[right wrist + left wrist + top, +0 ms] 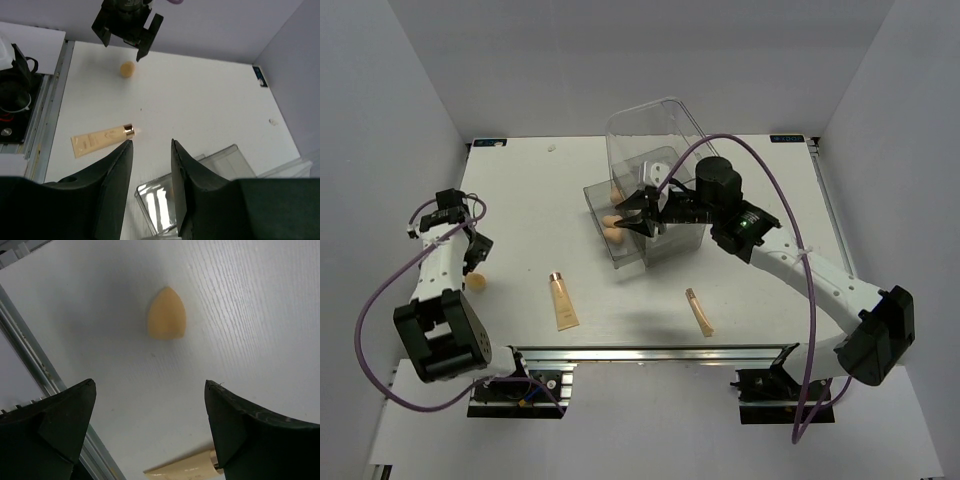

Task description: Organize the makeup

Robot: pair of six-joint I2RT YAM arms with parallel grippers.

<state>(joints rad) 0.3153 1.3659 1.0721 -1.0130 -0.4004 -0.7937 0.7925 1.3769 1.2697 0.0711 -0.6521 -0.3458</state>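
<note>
A peach sponge lies on the table at the left, also in the left wrist view and the right wrist view. My left gripper hovers just behind it, open and empty. A wide beige tube with a gold cap lies left of centre, also in the right wrist view. A slim tan tube lies front centre. Peach sponges sit inside the clear box. My right gripper is open and empty over the box's left part.
The clear box's lid stands raised at the back. Something white over the box's far part is part of my right gripper. An aluminium rail runs along the table's near edge. White walls close in the left, right and back.
</note>
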